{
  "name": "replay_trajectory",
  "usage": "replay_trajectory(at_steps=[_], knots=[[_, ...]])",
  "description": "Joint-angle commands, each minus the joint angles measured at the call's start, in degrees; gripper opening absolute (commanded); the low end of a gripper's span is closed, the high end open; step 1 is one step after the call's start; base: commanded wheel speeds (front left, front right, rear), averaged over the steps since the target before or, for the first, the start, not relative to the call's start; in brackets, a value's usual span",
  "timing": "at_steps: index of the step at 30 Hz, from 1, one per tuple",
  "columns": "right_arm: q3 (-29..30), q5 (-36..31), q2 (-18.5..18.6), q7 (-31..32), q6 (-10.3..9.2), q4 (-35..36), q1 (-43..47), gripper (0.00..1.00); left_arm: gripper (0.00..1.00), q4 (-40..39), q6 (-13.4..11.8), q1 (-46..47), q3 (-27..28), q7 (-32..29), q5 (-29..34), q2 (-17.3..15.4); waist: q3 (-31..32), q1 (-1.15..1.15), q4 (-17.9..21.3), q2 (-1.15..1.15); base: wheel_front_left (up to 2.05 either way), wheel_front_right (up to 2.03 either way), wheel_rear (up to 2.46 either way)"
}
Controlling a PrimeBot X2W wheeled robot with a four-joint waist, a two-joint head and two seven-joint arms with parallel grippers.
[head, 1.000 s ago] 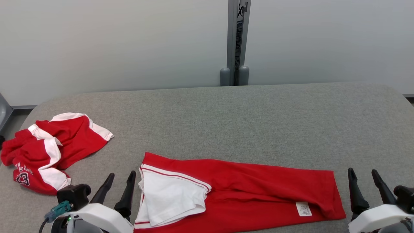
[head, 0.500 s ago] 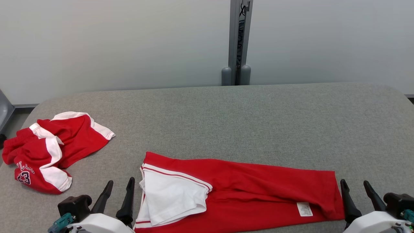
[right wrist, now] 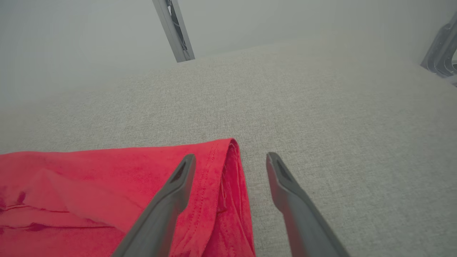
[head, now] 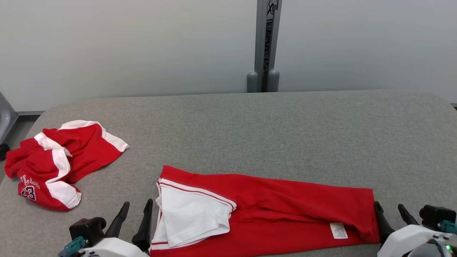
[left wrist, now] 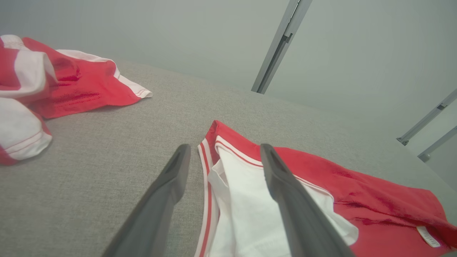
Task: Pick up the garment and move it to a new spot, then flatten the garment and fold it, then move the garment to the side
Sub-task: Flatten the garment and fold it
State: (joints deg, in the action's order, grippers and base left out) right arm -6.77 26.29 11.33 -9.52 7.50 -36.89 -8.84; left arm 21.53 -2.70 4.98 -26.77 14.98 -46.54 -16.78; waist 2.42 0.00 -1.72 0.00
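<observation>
Wide grey fabric table (head: 285,128). Along its near edge, flattened red garment (head: 285,207), white panel at the left end. Far left, crumpled red-and-white jersey (head: 60,160). Left gripper (head: 137,202) spread open, straddling the garment's left edge; right gripper (head: 388,205) spread open, straddling its right hem. Small white label (head: 337,230) near right.

Open table (head: 285,135) behind the garment (head: 285,203), clutter at left.
The table's bare across middle, far side and right; the long red garment spans the near edge, a crumpled red-and-white jersey (head: 60,160) blocks the left corner, a metal post (head: 266,43) stands beyond the far edge.
</observation>
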Motion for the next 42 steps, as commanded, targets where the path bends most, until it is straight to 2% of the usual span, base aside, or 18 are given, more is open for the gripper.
replay_trajectory(at_steps=[1,17,32,33,34,35,36,37,42], knots=[[-0.3,0.5,0.5,0.6,0.01,-0.6,-0.6,1.0,1.0,0.3,0.3,0.7,0.1,0.2,0.2,0.1,0.0,0.0,-0.2,0.0,0.0,0.0,0.0],[-1.7,5.5,0.0,5.9,0.01,-13.5,-6.6,1.0,1.0,1.1,1.0,1.9,-0.9,-0.1,0.3,0.0,-0.7,0.0,-3.0,0.0,0.0,0.0,0.0],[-5.7,12.9,-0.2,7.3,0.01,-18.8,-8.1,1.0,1.0,0.7,0.6,2.6,-1.3,-0.6,0.1,-0.5,-1.1,0.0,-4.3,0.0,0.0,0.0,0.0],[-6.0,13.3,-0.2,7.2,0.01,-19.0,-8.3,0.96,1.0,0.7,0.6,2.7,-1.3,-0.6,0.1,-0.6,-1.1,0.0,-4.4,0.0,0.0,0.0,0.0],[-6.3,13.9,-0.2,7.1,0.02,-19.2,-8.4,0.6,1.0,0.6,0.5,2.7,-1.4,-0.6,0.1,-0.7,-1.1,0.0,-4.4,0.0,0.0,0.0,0.0],[-6.7,14.4,-0.2,7.1,0.01,-19.4,-8.5,0.4,1.0,0.6,0.5,2.7,-1.4,-0.7,0.1,-0.8,-1.1,0.0,-4.5,0.0,0.0,0.0,0.0],[-7.0,14.8,-0.1,6.9,0.01,-19.6,-8.6,0.08,1.0,0.5,0.5,2.7,-1.4,-0.7,0.1,-0.9,-1.1,0.0,-4.5,0.0,0.0,0.0,0.0],[-7.5,15.3,0.0,6.7,0.01,-19.6,-8.6,0.0,1.0,0.4,0.4,2.6,-1.4,-0.8,0.0,-0.9,-1.0,0.0,-4.6,0.0,0.0,0.0,0.0],[-8.8,16.8,0.7,4.6,0.01,-19.4,-8.8,0.0,1.0,0.3,0.3,2.4,-1.5,-1.0,-0.1,-1.2,-0.8,0.0,-4.7,0.0,0.0,0.0,0.0]])
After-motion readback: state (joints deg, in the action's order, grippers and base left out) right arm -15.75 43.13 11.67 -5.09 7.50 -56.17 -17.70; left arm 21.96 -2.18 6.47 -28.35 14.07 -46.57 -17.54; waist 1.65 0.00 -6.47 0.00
